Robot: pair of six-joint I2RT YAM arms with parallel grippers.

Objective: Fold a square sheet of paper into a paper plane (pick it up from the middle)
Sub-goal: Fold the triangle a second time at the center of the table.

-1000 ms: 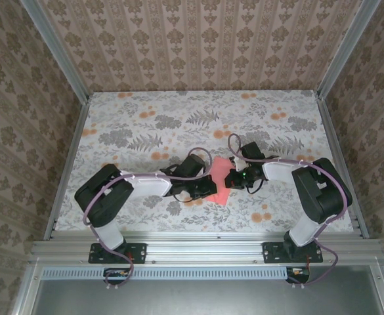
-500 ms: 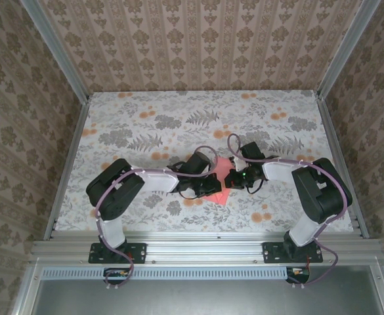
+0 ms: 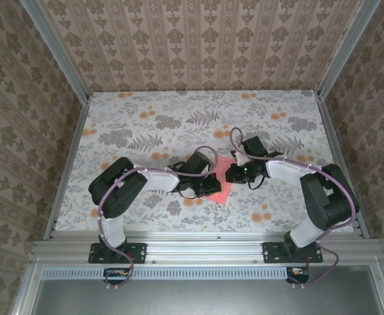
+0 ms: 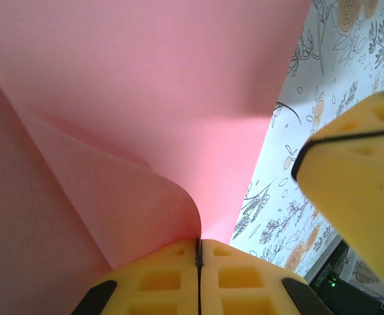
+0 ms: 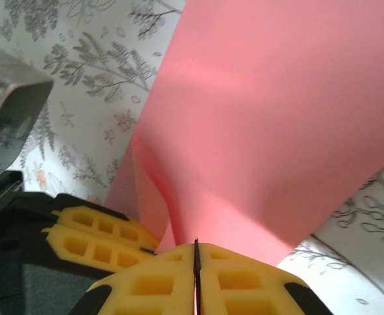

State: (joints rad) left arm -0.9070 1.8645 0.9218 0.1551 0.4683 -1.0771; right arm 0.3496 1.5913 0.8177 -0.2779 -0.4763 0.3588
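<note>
The salmon-pink square sheet of paper (image 3: 221, 186) lies near the middle of the table between the two arms, partly covered by them. In the left wrist view the sheet (image 4: 146, 98) curls up into my left gripper (image 4: 199, 244), whose yellow jaws are shut on its edge. My left gripper (image 3: 205, 186) sits at the sheet's left side in the top view. In the right wrist view the sheet (image 5: 277, 118) lies below my right gripper (image 5: 196, 244), which holds nothing. My right gripper (image 3: 232, 174) is at the sheet's upper right. The other gripper's yellow fingers (image 5: 100, 233) show beside it.
The table (image 3: 146, 125) carries a grey leaf and orange flower print (image 3: 261, 216). Patterned walls and aluminium posts (image 3: 54, 46) enclose it on three sides. An aluminium rail (image 3: 205, 248) runs along the near edge by the arm bases.
The left arm has swung its elbow inward and its gripper now sits closer on the sheet. The right arm's forearm has shifted slightly up and right. The paper has lifted a little.
</note>
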